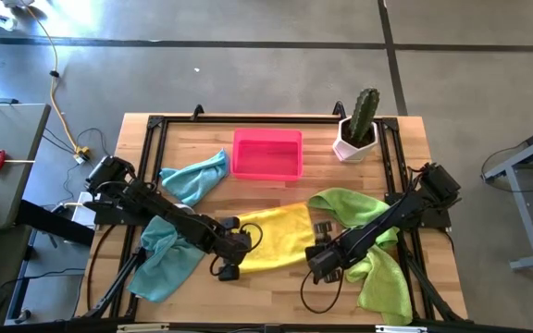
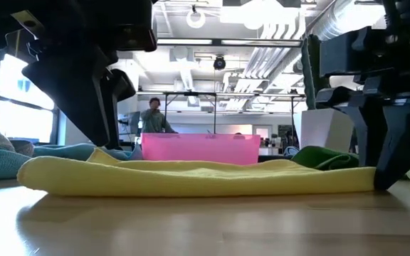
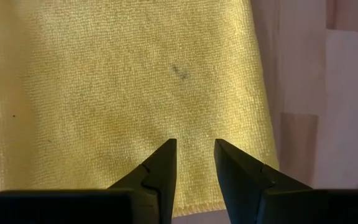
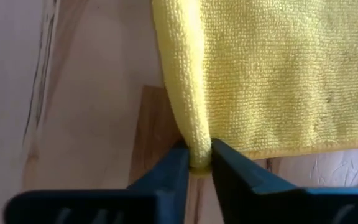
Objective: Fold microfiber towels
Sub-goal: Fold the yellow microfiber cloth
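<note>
A yellow towel (image 1: 280,236) lies spread at the near middle of the wooden table (image 1: 276,194). The right gripper (image 4: 199,163) pinches a raised fold at the towel's right edge. The left gripper (image 3: 195,163) rests over the towel's left edge, fingers slightly apart, holding nothing. Teal towels (image 1: 179,259) lie left, green towels (image 1: 378,268) right, a pink tray (image 1: 266,154) beyond.
</note>
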`<control>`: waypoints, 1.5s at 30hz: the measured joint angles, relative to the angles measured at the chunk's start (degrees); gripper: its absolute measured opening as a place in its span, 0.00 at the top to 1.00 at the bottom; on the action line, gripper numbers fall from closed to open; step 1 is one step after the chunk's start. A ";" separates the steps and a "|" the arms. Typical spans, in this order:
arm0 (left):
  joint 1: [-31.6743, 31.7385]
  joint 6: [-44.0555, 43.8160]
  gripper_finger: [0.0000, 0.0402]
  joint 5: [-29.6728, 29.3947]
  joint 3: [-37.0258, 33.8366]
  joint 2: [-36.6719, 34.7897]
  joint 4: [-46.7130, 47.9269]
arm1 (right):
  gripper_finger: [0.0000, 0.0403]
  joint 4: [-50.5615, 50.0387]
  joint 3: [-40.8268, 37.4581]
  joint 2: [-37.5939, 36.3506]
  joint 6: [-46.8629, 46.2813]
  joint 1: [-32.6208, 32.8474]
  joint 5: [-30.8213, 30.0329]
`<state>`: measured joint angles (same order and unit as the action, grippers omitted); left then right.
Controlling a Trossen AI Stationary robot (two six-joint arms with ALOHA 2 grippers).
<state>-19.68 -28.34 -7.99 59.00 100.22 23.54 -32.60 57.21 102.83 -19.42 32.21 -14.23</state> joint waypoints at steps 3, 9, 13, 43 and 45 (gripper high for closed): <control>0.00 0.64 0.75 0.00 0.00 0.00 -1.11 | 0.97 -0.50 0.28 0.00 0.36 -0.14 1.01; 0.02 4.48 0.75 -0.02 0.00 0.00 -5.53 | 0.98 -3.76 2.96 0.11 0.00 -1.48 4.00; 0.02 10.31 0.75 -0.07 0.00 0.00 -11.91 | 0.99 -3.90 5.21 0.10 -0.42 -3.47 7.93; -2.49 11.47 0.70 -12.66 -0.15 6.06 -20.34 | 0.99 0.82 14.74 0.00 4.73 -7.98 6.03; -3.65 9.53 0.70 -12.72 -0.15 5.25 -16.79 | 0.99 2.89 14.94 0.00 7.88 -8.37 4.87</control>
<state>-23.33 -18.81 -20.71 58.86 105.47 6.76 -29.71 72.15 102.83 -11.54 23.84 -9.37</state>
